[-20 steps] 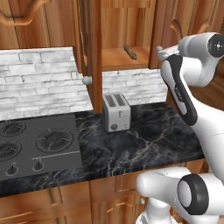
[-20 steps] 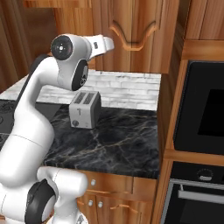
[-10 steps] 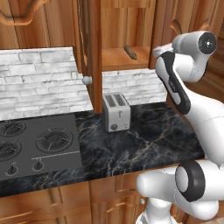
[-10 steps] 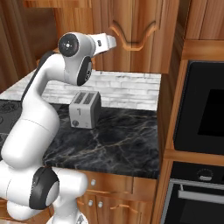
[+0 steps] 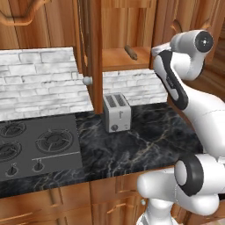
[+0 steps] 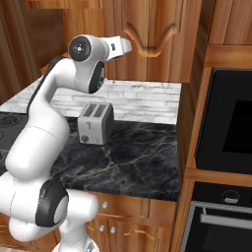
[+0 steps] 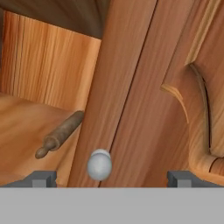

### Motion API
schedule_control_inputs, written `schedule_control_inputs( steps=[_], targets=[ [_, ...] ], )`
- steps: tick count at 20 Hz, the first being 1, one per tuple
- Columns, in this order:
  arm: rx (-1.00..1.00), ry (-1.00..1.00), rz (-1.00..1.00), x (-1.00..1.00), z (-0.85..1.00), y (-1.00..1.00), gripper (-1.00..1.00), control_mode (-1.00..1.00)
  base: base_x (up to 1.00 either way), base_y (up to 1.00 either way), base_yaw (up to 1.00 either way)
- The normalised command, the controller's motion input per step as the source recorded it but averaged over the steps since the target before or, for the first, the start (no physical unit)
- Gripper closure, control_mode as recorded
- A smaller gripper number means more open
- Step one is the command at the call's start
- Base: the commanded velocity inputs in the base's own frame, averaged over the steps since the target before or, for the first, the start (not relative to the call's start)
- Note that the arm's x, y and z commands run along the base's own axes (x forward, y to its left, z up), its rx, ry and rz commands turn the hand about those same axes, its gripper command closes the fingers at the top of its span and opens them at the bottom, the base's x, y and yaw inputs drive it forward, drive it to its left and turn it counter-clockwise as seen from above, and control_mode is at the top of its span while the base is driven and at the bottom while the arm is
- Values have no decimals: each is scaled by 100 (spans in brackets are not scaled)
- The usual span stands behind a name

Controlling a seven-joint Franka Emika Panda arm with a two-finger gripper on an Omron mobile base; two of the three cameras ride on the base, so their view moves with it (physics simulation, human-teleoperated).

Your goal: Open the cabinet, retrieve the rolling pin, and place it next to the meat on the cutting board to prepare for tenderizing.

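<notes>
The cabinet point(image 5: 127, 26) stands with its left door point(image 5: 93, 52) swung out edge-on. On its shelf lies the rolling pin point(image 5: 130, 52), a slim brown rod point(image 7: 61, 133). My gripper point(image 7: 111, 178) is open and holds nothing. It is close to the right door point(image 7: 144, 96), whose round silver knob point(image 7: 99, 165) sits between the fingertips point(image 7: 41, 178), slightly left of centre. In the right base view the hand point(image 6: 125, 45) points at that arched door point(image 6: 152, 34). The meat and the cutting board are out of view.
A silver toaster point(image 5: 116, 112) stands on the black marble counter point(image 5: 149, 140) below the cabinet. A stove top point(image 5: 35, 145) lies at the left. A built-in oven point(image 6: 226, 123) fills the wall at the right. The open door's knob point(image 5: 87, 80) juts over the counter.
The arm has edged up and closer to the cabinet's right door. The gripper has stayed open.
</notes>
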Motion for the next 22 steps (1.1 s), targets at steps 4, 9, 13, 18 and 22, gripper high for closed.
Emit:
schedule_control_inputs(
  steps=[4,9,13,18,22],
  targets=[
    [0,0,0,17,-3,6,-100,-100,0,0,0],
    [0,-1,0,6,-11,10,-100,-100,0,0,0],
    [0,-8,0,0,-12,3,-100,-100,0,0,0],
    [1,-4,0,8,-2,0,-100,-100,0,0,0],
    [2,0,0,17,-1,0,-100,-100,0,0,0]
  ],
)
